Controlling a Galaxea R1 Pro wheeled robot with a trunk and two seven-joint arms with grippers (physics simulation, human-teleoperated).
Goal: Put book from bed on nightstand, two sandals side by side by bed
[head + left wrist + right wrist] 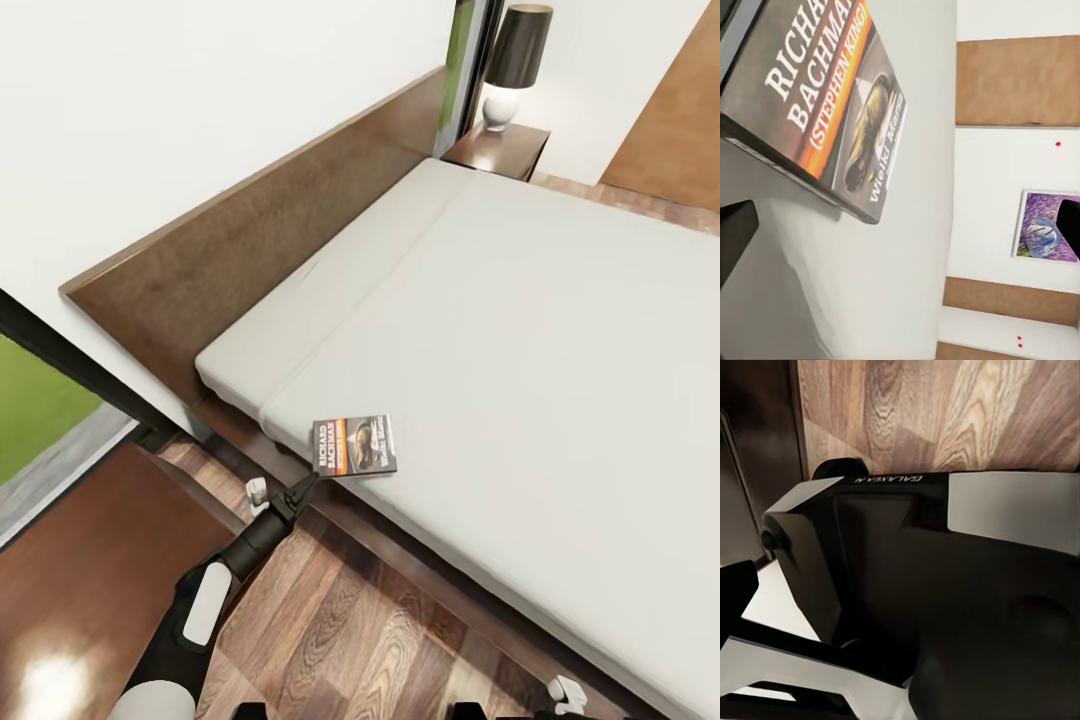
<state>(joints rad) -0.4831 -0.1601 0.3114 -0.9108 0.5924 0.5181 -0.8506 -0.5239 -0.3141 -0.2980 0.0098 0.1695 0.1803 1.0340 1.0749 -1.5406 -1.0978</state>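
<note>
The book (832, 97) lies on the pale mattress (870, 285), claw fingertips (735, 232) beside it.

One bed (560, 330) with one headboard (270, 240) and one pale mattress in two sections: a narrow strip along the headboard and a broad main panel. One book (354, 445) near the mattress's near left corner; the left wrist view shows the same single book (832, 97). One nightstand (500, 150) at the far end, bearing one lamp (512, 65). One robot arm (215, 590) reaching in from the near left. One framed picture (1046, 226) on the wall in the left wrist view.
</note>
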